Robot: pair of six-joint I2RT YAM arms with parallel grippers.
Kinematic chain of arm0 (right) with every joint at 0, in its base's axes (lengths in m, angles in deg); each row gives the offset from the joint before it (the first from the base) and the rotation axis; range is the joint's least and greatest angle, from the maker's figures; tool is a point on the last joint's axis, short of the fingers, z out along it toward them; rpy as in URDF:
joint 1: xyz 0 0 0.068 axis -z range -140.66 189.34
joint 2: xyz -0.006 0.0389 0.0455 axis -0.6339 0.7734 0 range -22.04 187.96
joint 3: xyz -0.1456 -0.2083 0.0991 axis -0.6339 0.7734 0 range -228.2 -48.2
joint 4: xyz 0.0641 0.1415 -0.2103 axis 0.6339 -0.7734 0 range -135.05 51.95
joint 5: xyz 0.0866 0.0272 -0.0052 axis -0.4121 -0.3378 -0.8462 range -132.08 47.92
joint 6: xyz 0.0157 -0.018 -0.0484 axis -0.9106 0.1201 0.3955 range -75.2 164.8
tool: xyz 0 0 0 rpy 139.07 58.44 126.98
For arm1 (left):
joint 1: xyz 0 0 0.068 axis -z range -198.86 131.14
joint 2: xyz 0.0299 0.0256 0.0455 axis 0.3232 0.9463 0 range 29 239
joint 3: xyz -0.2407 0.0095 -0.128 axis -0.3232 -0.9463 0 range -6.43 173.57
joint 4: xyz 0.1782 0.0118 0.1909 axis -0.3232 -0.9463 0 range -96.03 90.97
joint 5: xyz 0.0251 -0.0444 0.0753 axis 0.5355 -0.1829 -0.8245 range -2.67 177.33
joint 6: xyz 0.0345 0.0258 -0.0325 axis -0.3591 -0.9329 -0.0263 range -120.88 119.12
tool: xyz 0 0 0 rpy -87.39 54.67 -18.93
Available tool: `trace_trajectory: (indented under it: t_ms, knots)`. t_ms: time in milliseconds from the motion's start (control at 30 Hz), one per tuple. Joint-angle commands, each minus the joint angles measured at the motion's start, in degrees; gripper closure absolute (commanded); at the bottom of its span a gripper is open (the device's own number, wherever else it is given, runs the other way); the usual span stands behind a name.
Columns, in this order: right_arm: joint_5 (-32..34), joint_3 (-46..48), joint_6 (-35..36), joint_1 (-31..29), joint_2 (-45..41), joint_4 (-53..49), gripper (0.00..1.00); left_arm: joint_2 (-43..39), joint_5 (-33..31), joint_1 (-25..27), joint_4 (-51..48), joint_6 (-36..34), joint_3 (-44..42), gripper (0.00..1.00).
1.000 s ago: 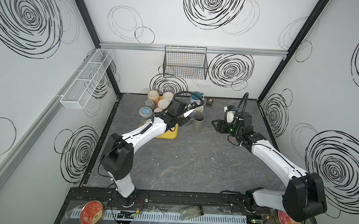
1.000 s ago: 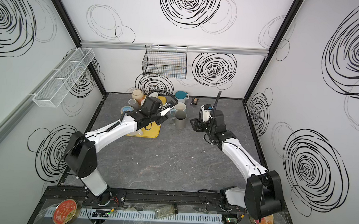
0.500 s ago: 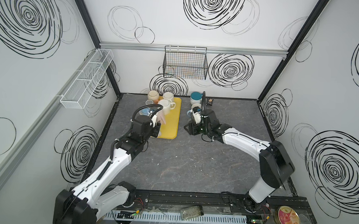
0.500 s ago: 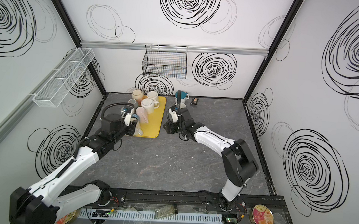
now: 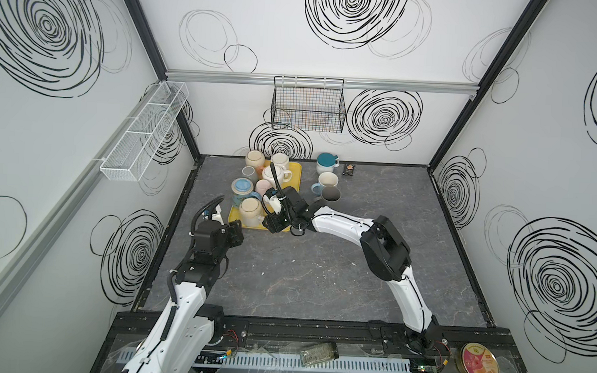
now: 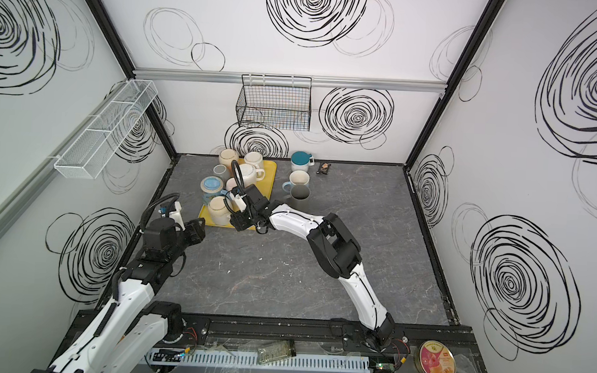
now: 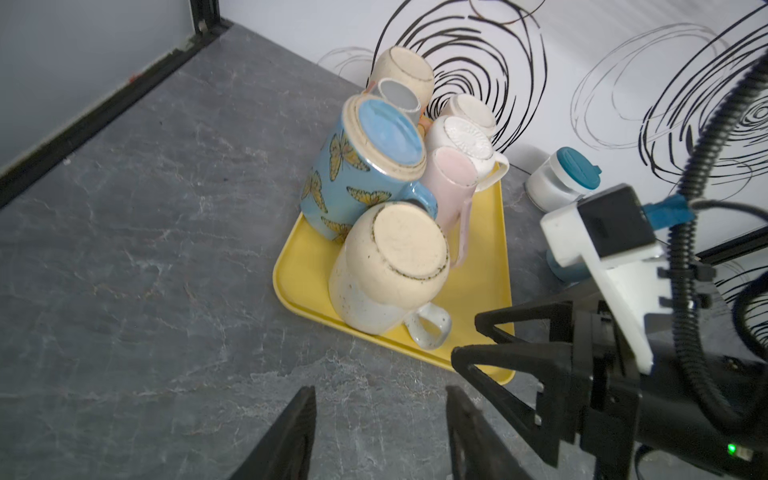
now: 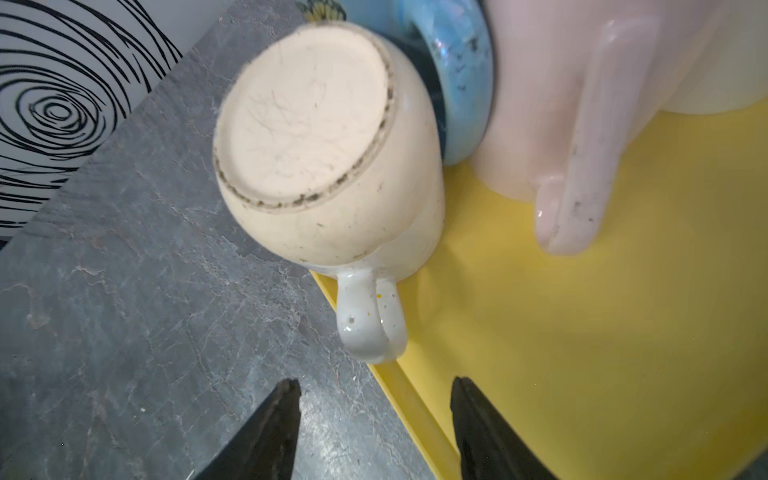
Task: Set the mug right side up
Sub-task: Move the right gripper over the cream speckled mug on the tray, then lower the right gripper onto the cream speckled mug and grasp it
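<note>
The right gripper (image 8: 374, 384) hangs with its jaws apart and empty, straddling the front rim of the yellow tray (image 8: 582, 332). The handle of the upside-down cream speckled mug (image 8: 324, 166) is just ahead of it, untouched. In both top views that mug stands at the tray's 7 o'clock corner, with a blue butterfly mug (image 7: 345, 166) just beside it at 12 o'clock. The left gripper (image 7: 379, 392), also parted and empty, hovers over the grey table (image 7: 124, 249) at the mug's 7 o'clock.
</note>
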Motion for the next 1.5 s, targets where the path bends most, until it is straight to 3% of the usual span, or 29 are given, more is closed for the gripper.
trace_trajectory:
  t_ms: [0, 333, 600, 800, 900, 1200, 1467]
  knots:
    - [2.16, -3.93, 3.2, -0.46, 1.63, -4.04, 0.37, 0.49, 4.65, -1.06, 4.98, 5.75, -1.37, 0.46]
    - [1.58, -16.81, 7.42, -0.75, 11.33, -6.92, 0.41, -4.54, 5.73, -1.15, 0.77, 8.51, -5.27, 0.45]
    - [3.89, -16.34, 12.51, -1.32, 10.59, -7.97, 0.69, -12.49, 2.04, 0.51, -1.9, 10.6, -8.4, 0.45]
    - [10.27, -8.47, 17.93, -2.14, 4.58, -5.67, 0.87, -9.84, 3.14, 0.71, 1.25, 10.68, -9.52, 0.45]
    - [13.99, -5.38, 18.56, -2.24, 1.99, -5.22, 0.9, -7.02, 4.7, 0.87, 5.03, 11.63, -10.53, 0.46]
    - [20.48, 1.8, 18.76, -1.19, -3.03, -7.91, 0.9, -1.34, 1.51, 6.91, 12.57, 13.43, -11.23, 0.46]
    - [15.42, 3.51, 15.32, 0.56, -4.45, -8.43, 0.67, 4.96, -1.79, 12.65, 15.94, 13.08, -8.63, 0.46]
